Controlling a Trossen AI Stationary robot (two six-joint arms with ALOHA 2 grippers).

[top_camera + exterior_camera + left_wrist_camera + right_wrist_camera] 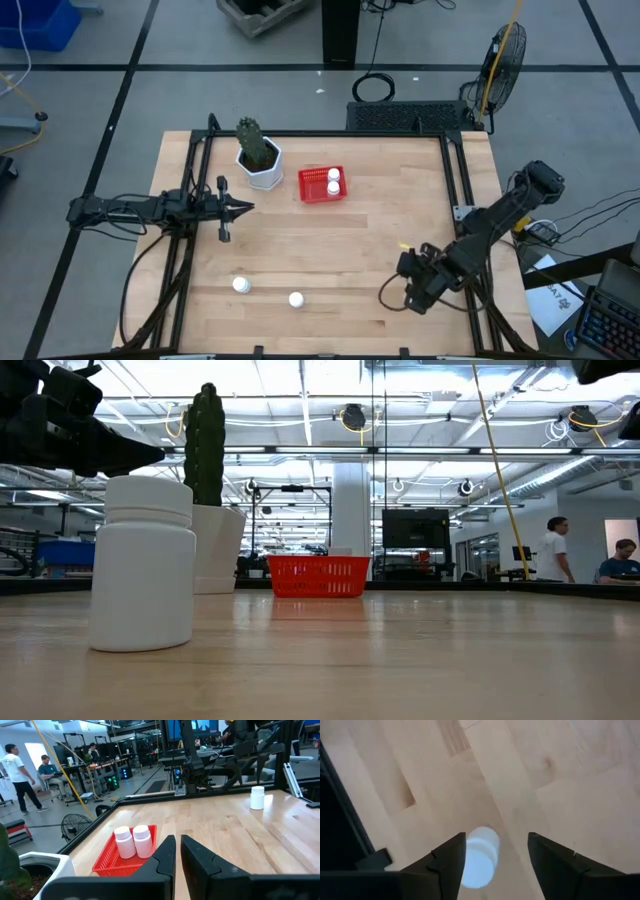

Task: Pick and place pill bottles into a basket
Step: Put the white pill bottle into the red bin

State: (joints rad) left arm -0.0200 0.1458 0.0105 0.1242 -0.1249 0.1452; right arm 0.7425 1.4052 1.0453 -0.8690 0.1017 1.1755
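The red mesh basket [322,185] stands at the table's far middle with two white pill bottles [333,180] upright in it; it also shows in the left wrist view [107,860] and the low view [318,575]. Two more bottles [241,285] [296,299] stand on the table near its front edge. A fifth bottle [480,855] stands on the table below my right gripper [496,850], which is open, points down and has its fingers above the bottle without touching it. My left gripper [240,208] is shut and empty, left of the basket.
A white hexagonal pot with a green cactus [259,158] stands just left of the basket. A black frame [455,170] runs along the table's edges. People show in the room beyond the table [553,555]. Bare wood lies between the basket and the front bottles.
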